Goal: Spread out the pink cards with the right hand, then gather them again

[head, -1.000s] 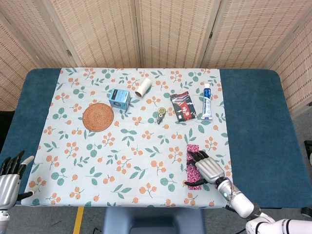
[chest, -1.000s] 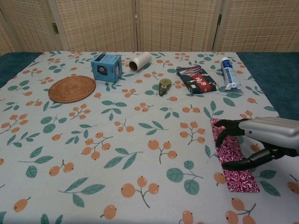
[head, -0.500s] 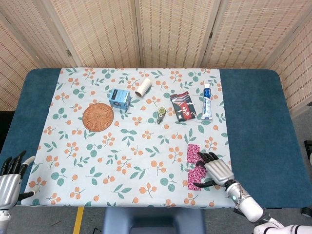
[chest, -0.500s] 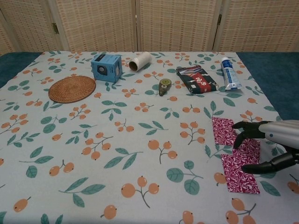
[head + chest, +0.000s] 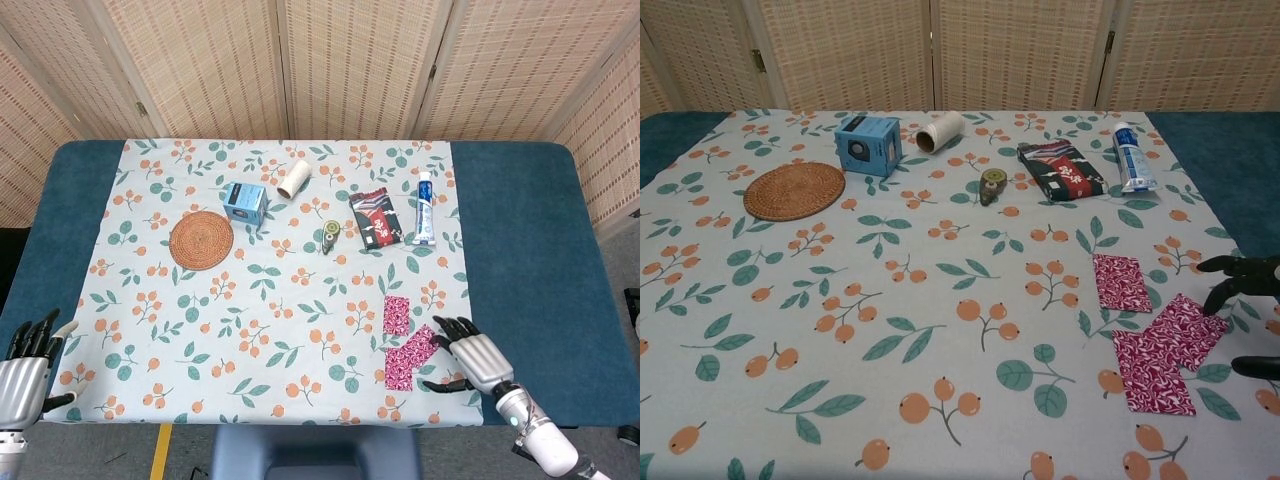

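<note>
Lying fanned, flat pink cards [image 5: 405, 342], rt hand [image 5: 472, 355] beside

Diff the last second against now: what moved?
The right hand slid off the pink cards toward the robot's right and the near table edge; its fingers now sit at the cards' right edge, holding nothing. The cards went from a straight row to a fan: one apart at the far end, two overlapping nearer. The left hand barely shifted. The other items on the cloth stayed put.
</note>
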Available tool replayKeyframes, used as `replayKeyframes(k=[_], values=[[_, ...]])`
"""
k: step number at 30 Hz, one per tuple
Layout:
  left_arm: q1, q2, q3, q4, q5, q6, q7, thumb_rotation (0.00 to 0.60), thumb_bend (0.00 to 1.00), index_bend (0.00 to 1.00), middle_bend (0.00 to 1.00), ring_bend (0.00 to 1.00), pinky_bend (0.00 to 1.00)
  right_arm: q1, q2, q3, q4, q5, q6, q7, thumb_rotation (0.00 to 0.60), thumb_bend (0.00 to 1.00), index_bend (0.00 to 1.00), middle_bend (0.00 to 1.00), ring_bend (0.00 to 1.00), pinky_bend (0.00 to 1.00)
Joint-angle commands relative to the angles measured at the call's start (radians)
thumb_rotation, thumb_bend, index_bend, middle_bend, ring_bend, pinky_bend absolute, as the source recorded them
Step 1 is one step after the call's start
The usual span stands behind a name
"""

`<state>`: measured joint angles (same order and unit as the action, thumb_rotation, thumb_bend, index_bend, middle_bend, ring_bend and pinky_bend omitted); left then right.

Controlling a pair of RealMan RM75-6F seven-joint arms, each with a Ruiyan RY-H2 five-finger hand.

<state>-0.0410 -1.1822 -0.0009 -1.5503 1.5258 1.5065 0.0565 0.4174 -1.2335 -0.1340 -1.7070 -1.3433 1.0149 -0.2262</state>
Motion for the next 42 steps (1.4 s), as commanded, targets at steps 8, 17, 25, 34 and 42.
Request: replayKeyframes(k=[8,17,25,34,42], values=[[0.011,0.011,0.004,-0.009,0.001,0.014,-0.002,0.6,0.22,0.2,0.04,0.12,0.0,-0.005,-0.033,-0.015,0.025,-0.056,-0.034,0.031,0.154,0.21,0.23,0.04,0.0,0.0],[0.014,0.01,0.005,-0.008,0.004,0.016,-0.003,0.6,0.22,0.2,0.04,0.12,0.0,-0.018,-0.031,-0.001,0.059,-0.024,-0.043,0.025,0.156,0.21,0.23,0.04,0.0,0.0],[0.018,0.012,0.006,-0.01,0.009,0.022,-0.002,0.6,0.22,0.2,0.04,0.12,0.0,-0.029,-0.011,0.019,0.085,0.013,-0.04,0.028,0.155,0.21,0.23,0.04,0.0,0.0],[0.02,0.009,0.007,-0.011,0.011,0.025,-0.002,0.6,0.22,0.2,0.05,0.12,0.0,-0.027,0.007,0.05,0.064,-0.004,-0.021,0.05,0.155,0.21,0.23,0.04,0.0,0.0],[0.026,0.012,0.009,-0.007,0.009,0.028,-0.007,0.6,0.22,0.2,0.05,0.12,0.0,0.021,-0.062,0.083,0.073,-0.002,-0.08,0.031,0.157,0.21,0.23,0.04,0.0,0.0]])
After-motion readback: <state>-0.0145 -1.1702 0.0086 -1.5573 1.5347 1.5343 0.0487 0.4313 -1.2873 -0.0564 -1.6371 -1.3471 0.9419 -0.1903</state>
